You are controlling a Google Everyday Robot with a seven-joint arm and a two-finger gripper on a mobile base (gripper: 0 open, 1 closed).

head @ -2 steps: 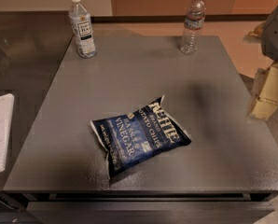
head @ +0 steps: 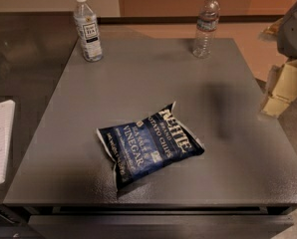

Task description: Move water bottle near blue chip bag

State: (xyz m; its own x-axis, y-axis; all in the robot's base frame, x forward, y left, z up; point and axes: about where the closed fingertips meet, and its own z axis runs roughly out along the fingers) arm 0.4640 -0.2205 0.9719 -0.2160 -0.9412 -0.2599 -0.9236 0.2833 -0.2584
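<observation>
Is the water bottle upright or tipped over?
Upright: the water bottle stands on its base at the table's far edge, cap up. The gripper is off the table's right side.

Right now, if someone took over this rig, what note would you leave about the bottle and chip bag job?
Gripper: at the view's right edge, beyond the table on its right side, clear of bottle and bag.
Water bottle: upright at the far edge, right of centre.
Blue chip bag: flat near the front, centre.
Second bottle, big label, far left: leave it.
Done: nothing.
Left: grasp the water bottle, set it beside the bag.
</observation>
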